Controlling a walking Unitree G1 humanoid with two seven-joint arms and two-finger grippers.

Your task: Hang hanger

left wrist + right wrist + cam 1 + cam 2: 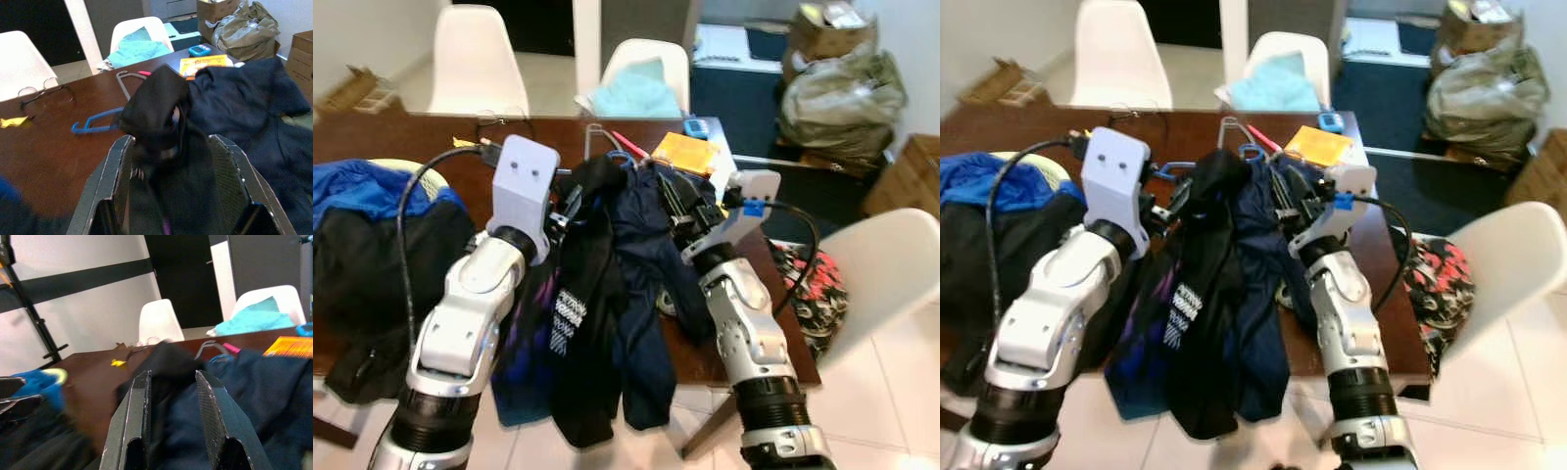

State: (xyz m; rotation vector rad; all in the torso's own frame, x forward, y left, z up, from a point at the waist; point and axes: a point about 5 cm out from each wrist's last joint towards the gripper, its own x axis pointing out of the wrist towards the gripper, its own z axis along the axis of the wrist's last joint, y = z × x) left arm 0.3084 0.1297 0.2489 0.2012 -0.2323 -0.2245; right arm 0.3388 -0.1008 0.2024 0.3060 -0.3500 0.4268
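Hanger (95,125) (blue) half-hidden under dark garment (161,112), left claw (168,161) open at cloth

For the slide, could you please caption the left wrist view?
Left gripper open at black garment above brown table, blue hanger lying beyond.

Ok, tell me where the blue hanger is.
The blue hanger lies flat on the brown table, seen in the left wrist view just beyond the black garment, beside a grey wire hanger.
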